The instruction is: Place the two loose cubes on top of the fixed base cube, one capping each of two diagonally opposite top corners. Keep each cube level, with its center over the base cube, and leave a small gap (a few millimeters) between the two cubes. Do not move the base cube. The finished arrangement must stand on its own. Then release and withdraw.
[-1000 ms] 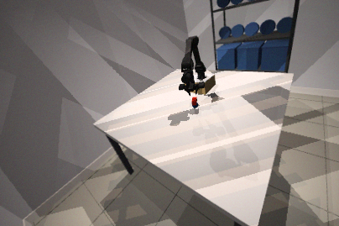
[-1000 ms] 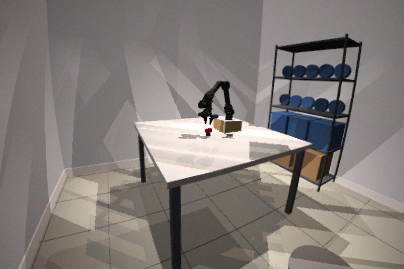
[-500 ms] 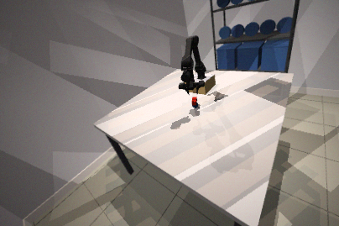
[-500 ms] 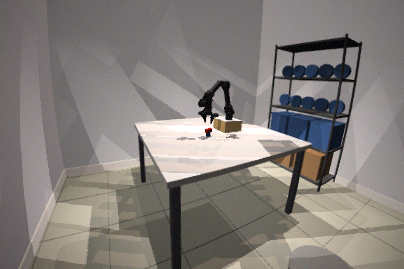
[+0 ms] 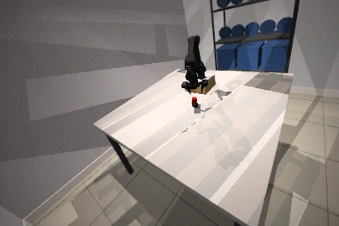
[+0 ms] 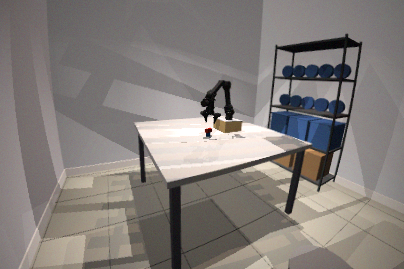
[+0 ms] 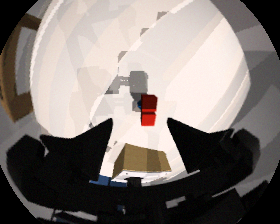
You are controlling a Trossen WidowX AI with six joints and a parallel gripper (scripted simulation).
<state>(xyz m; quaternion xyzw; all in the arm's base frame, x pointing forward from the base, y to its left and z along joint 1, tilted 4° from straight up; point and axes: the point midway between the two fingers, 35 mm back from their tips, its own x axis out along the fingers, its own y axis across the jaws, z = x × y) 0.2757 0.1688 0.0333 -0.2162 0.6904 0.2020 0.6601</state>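
The two red cubes show as one small red shape in the top view (image 5: pixel 195 99) and the exterior view (image 6: pixel 208 129). It rests on the blue base cube (image 5: pixel 195 105) (image 6: pixel 208 135), and looks wider than it in the exterior view. In the wrist view there is a dark red patch (image 7: pixel 149 102) and a bright red patch (image 7: pixel 148 119), with a thin line between them. A sliver of blue shows at their left. Cube edges, level and gap are too small to judge. My gripper (image 5: pixel 196 91) (image 6: pixel 211 120) (image 7: pixel 140 120) is open and empty, above the cubes and toward the tan box.
A tan box (image 5: pixel 208 86) (image 6: pixel 229 125) (image 7: pixel 144 158) stands by the arm, behind the cubes. The table (image 5: pixel 168 118) (image 6: pixel 175 157) holds both. A shelf rack (image 5: pixel 253 4) (image 6: pixel 312 79) with blue items stands beyond the table.
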